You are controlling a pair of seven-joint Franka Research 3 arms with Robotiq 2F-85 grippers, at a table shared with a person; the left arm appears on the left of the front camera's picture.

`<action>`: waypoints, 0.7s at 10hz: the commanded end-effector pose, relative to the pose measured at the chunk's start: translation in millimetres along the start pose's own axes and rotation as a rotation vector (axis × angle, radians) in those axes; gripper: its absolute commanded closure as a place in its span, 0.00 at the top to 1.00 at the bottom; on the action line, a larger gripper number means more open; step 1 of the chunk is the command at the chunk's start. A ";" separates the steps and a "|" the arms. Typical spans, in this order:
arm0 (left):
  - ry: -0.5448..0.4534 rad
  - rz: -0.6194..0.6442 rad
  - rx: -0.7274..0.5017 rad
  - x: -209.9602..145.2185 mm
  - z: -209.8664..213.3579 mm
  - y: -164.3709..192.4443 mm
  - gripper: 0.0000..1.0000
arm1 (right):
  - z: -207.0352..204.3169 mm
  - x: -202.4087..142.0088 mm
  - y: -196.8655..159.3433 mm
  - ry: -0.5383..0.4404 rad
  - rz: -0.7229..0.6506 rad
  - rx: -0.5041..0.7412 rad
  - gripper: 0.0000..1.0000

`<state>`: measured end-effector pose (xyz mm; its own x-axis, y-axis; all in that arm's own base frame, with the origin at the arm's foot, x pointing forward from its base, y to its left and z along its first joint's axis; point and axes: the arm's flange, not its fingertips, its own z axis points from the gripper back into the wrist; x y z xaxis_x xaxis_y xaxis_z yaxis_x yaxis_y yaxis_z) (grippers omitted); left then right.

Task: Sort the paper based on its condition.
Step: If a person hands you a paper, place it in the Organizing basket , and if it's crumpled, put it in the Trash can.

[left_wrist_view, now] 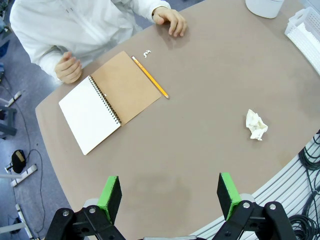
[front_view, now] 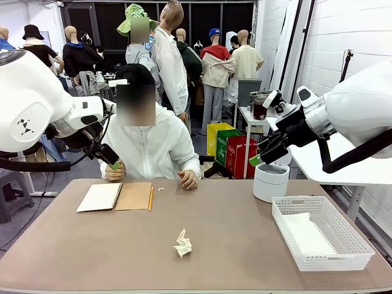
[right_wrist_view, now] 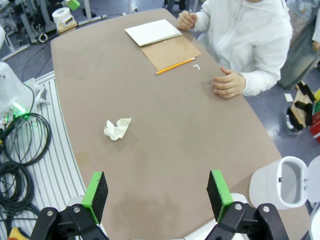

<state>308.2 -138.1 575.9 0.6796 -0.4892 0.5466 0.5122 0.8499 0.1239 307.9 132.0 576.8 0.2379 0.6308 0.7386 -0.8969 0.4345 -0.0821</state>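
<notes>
brown table [front_view: 233, 245] | crumpled paper [front_view: 182, 243] lying loose | both grippers' fingers wide, holding nothing

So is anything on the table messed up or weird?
Yes: a crumpled paper lies alone mid-table, scrunched into a wad. A tiny torn scrap sits near the pencil. The notebook lies open and neat.

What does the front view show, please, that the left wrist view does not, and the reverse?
Front view alone: the flat sheet lying inside the white mesh basket, and the right hand raised above the white bin. Left wrist view alone: coiled cables on the ridged metal frame. Both share the crumpled paper, open notebook, pencil and the seated person.
</notes>
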 end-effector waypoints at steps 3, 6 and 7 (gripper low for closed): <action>0.000 0.001 -0.001 -0.7 0.1 0.7 1.00 | -40.5 33.6 10.1 0.166 0.106 0.030 1.00; 0.000 0.001 -0.001 -0.7 0.1 0.7 1.00 | -94.6 52.7 25.2 0.272 0.202 0.057 1.00; 0.000 0.001 -0.001 -0.7 0.1 0.7 1.00 | -114.1 55.3 33.2 0.296 0.232 0.076 1.00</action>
<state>308.2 -138.3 575.8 0.6795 -0.4896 0.5464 0.5124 0.8497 0.1241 324.9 245.1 538.1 0.1294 0.8497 0.5111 -0.9602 0.2360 -0.1492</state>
